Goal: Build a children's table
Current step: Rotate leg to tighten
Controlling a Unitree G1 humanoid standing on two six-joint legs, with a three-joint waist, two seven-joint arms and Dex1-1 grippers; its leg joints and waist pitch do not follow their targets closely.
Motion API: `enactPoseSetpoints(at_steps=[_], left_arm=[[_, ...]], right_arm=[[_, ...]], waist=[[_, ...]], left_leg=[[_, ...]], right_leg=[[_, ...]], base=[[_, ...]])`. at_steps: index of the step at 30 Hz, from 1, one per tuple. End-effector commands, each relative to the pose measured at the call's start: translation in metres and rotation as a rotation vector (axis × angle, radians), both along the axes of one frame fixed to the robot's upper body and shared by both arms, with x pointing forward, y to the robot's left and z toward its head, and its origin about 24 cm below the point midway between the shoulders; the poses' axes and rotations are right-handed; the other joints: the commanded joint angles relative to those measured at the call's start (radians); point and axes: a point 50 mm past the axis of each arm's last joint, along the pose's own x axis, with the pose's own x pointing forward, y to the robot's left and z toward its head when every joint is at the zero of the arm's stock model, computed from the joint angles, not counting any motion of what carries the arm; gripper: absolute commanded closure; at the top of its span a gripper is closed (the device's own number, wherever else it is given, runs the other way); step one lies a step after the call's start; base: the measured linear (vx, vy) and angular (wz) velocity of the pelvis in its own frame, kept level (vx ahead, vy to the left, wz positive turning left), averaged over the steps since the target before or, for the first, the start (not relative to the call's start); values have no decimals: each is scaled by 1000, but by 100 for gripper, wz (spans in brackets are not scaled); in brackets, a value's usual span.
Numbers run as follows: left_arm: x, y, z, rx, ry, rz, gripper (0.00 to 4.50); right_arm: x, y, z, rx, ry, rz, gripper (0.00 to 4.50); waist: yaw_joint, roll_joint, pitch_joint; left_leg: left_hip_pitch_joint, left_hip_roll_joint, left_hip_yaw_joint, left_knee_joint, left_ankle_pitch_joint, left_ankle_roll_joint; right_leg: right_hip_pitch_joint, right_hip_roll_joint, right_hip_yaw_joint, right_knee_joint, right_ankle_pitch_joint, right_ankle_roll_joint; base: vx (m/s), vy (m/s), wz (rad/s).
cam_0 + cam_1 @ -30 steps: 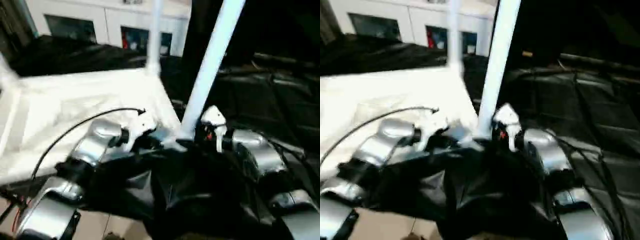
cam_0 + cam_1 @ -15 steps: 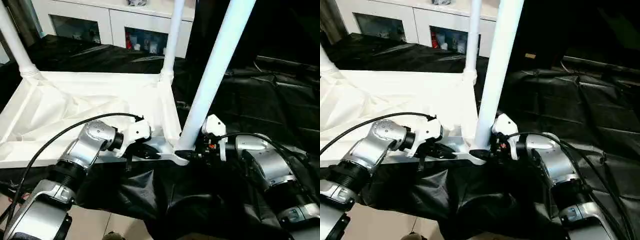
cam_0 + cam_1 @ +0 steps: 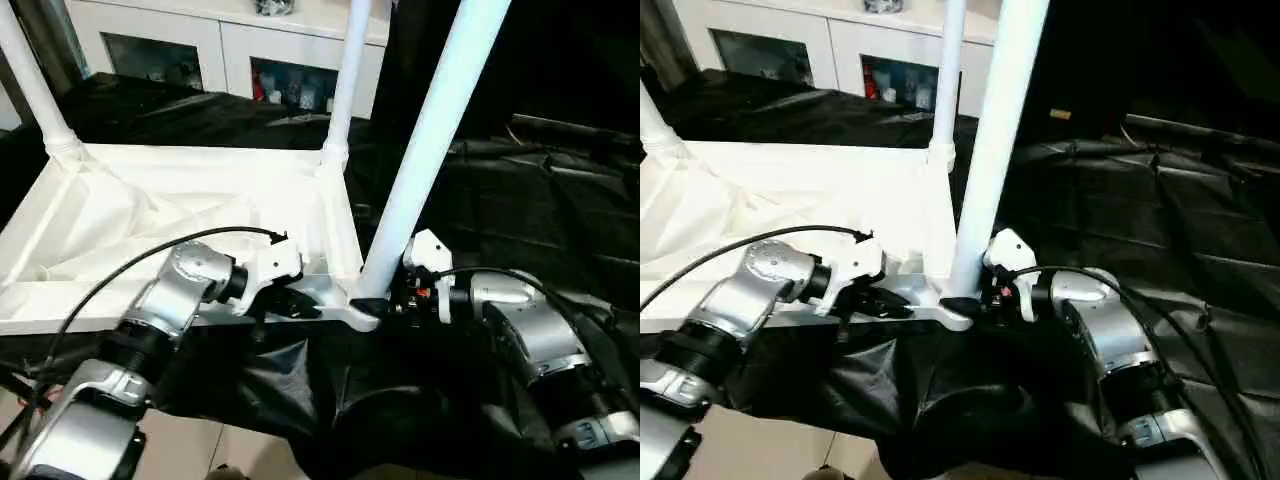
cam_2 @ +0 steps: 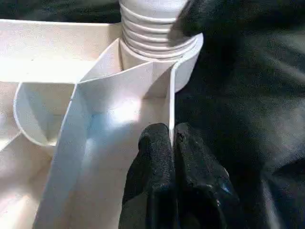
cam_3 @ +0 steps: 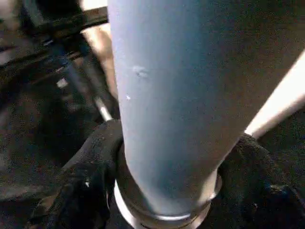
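Observation:
The white tabletop [image 3: 180, 215] lies upside down on the black-draped table, ribbed underside up. Legs stand in its far sockets: one at the back left [image 3: 30, 80], one at the back right [image 3: 342, 80]. A third leg [image 3: 425, 150] rises tilted from the near right corner socket [image 3: 362, 312]. My left gripper [image 3: 290, 305] is shut on the tabletop's near rim [image 4: 170, 119] beside that socket. My right gripper [image 3: 385, 305] is shut on the base of the near leg [image 5: 162, 95], one black finger [image 5: 81, 176] on each side.
Black cloth [image 3: 520, 190] covers the work table to the right and behind. White cabinets [image 3: 220, 50] stand at the back. The table's front edge runs just below my forearms, with bare floor [image 3: 190, 450] beneath.
The camera view has steadied and shifted slightly. Both grippers keep their holds on the rim and the near leg; nothing else has moved.

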Motion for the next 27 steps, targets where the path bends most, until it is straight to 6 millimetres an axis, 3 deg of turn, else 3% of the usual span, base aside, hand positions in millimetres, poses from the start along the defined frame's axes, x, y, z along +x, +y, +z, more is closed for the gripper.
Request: enactPoseSetpoints(at_steps=[1,2,3,5,7,11,12,13,14,15,21,23,27], left_arm=[[10,-15,5,-73,-33,112,450],[14,-23,6,-96,-33,167,450],[16,-27,7,-109,-32,199,450],[19,-36,8,-124,-32,246,450],[22,-47,8,-131,-40,282,450],[23,-66,10,-122,-63,283,450],[23,-67,10,-123,-66,276,450],[22,-68,10,-123,-67,271,450],[22,-68,10,-123,-68,268,450],[21,-68,11,-121,-73,245,450],[17,-60,10,-120,-80,169,450],[12,-53,9,-138,-51,107,450],[2,-40,8,-142,2,-3,450]], right_arm=[[-1,10,-24,25,127,-105,187],[5,13,-29,40,146,-200,187],[8,16,-31,48,160,-253,187],[12,23,-34,61,180,-315,188],[17,32,-36,63,194,-373,188],[24,52,-32,45,160,-408,188],[25,54,-31,49,153,-400,159],[25,56,-30,52,149,-395,159],[25,56,-30,53,149,-393,141],[25,56,-28,65,147,-372,126],[27,45,-20,80,121,-311,72],[24,34,-18,47,94,-224,72],[15,18,-14,18,61,-76,72]], waist=[[-3,-2,-56],[-10,3,-52],[-10,3,-54],[-19,0,-57],[-22,2,-59],[-27,9,-64],[-28,7,-64],[-28,7,-64],[-26,7,-64],[-25,13,-64],[-27,11,-66],[-26,6,-69],[-23,7,-71]], left_leg=[[3,-4,9,-64,-265,-2],[6,-6,10,-65,-293,-14],[10,-6,5,-66,-306,-21],[0,-9,2,-68,-298,-23],[7,-9,3,-65,-299,-14],[0,-11,5,-64,-263,8],[-2,-12,6,-64,-256,10],[-2,-12,6,-64,-256,10],[0,-11,8,-63,-253,18],[0,-12,7,-64,-254,19],[-3,-11,6,-65,-255,27],[-5,-10,8,-62,-236,35],[-5,-7,11,-57,-193,63]], right_leg=[[42,-43,41,-91,-335,-155],[32,-42,43,-95,-377,-151],[33,-44,41,-98,-404,-145],[39,-41,41,-96,-406,-135],[33,-41,43,-99,-384,-142],[37,-37,44,-93,-280,-168],[40,-35,43,-92,-270,-170],[40,-35,43,-92,-270,-170],[39,-36,45,-93,-258,-173],[39,-36,45,-93,-257,-174],[43,-35,44,-92,-242,-180],[46,-36,45,-88,-210,-187],[48,-34,46,-77,-111,-222]], base=[[0,0,0],[0,0,0],[0,0,0],[0,0,0],[0,0,0],[0,0,0],[0,0,0],[0,0,0],[0,0,0],[0,0,0],[0,0,0],[0,0,0],[0,0,0]])
